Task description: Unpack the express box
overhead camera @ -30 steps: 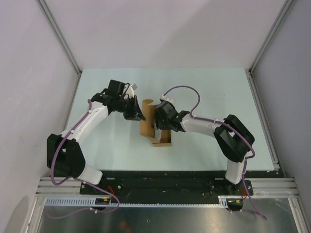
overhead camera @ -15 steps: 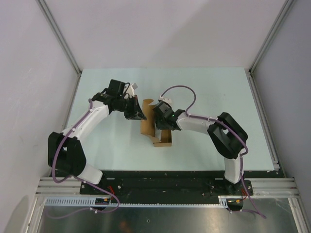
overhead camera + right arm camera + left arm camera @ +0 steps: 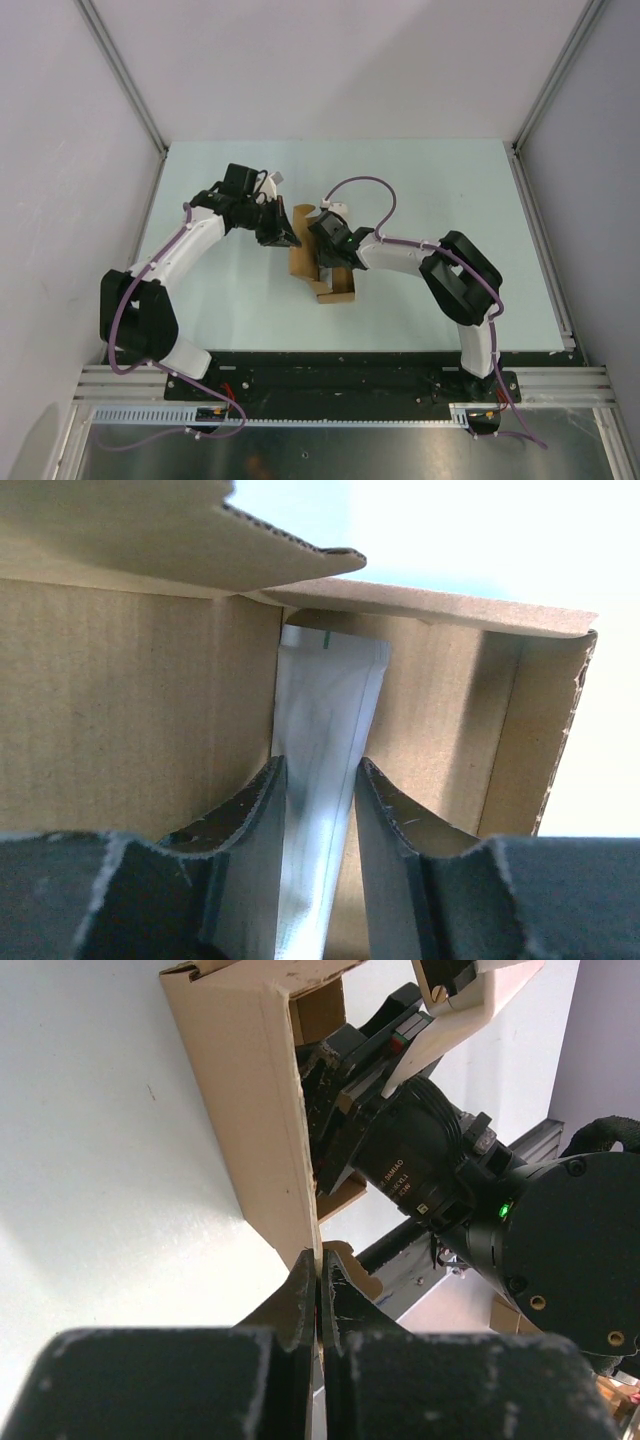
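Observation:
The express box (image 3: pixel 338 288) is a small brown cardboard box lying open at the table's middle, its flap lid (image 3: pixel 250 1110) raised. My left gripper (image 3: pixel 290 239) is shut on the flap's edge, and its fingertips (image 3: pixel 318 1272) pinch the thin cardboard. My right gripper (image 3: pixel 323 252) reaches into the open box from the right. In the right wrist view its fingers (image 3: pixel 318 770) close on both sides of a white tube (image 3: pixel 330 690) that lies along the box's inner wall (image 3: pixel 130 710). The tube's cap is hidden.
The box lies on a pale green table (image 3: pixel 440 190) walled by grey panels with metal posts at the back corners. The two wrists are close together over the box. The right arm's body (image 3: pixel 420 1160) fills the space just beyond the flap.
My right arm has shifted a little left, its gripper going further into the box. My left gripper has stayed on the flap.

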